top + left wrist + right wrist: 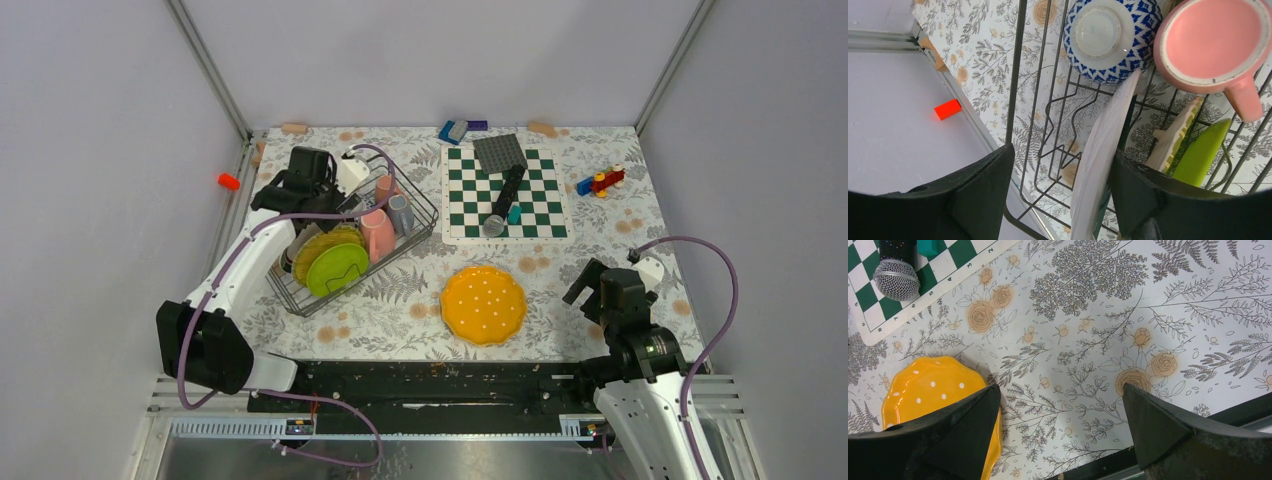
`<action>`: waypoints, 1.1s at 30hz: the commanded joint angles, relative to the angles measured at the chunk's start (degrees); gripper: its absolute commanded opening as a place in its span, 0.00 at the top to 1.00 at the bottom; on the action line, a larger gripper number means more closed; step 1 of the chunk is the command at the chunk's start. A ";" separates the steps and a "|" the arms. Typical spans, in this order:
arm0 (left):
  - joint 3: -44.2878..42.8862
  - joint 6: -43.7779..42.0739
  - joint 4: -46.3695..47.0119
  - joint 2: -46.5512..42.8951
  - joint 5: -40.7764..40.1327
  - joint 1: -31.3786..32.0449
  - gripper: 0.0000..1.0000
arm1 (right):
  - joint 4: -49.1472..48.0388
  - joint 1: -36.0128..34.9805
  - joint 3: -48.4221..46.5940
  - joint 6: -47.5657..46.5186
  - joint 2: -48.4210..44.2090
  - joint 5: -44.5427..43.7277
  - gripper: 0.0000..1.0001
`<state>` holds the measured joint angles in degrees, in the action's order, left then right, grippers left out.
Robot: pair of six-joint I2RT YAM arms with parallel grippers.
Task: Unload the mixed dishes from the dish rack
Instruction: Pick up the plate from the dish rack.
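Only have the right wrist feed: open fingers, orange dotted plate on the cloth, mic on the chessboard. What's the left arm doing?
Observer: The left gripper hangs open over the dish rack, with a white plate standing on edge between its jaws.
Operator: Clamped?
Observer: No. The jaws stand wide, with the plate close to one and a clear gap to the other.
Operator: What else is in the rack?
Observer: Pink mug, grey mug, blue patterned bowl, yellow plate and lime-green plate.
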<state>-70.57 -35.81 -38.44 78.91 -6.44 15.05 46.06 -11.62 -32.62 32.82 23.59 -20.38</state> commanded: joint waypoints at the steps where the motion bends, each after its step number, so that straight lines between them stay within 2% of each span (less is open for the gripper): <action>1: 1.07 -1.73 3.54 -0.47 -1.80 -0.55 0.33 | 0.10 -0.16 -2.13 0.07 0.66 -2.01 0.00; 16: 2.07 -1.70 1.44 -0.31 3.75 -2.04 0.61 | -0.72 -0.16 -2.90 0.14 0.29 -0.70 0.00; 21: 1.99 -2.57 0.37 -1.01 4.02 -2.04 0.77 | -0.64 -0.19 -3.30 -0.08 0.14 -0.80 0.00; 26: 2.30 -4.35 0.11 -2.66 3.53 -2.04 0.99 | -0.69 -0.17 -3.56 -0.12 -0.03 -0.47 0.00; 33: 1.60 -6.10 0.38 -6.21 2.83 -1.75 1.00 | -0.71 -0.16 -3.59 -0.30 -1.08 0.05 0.00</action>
<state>-68.38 -43.64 -40.64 76.62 -3.05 13.63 46.02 -11.62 -33.91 32.80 23.49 -20.27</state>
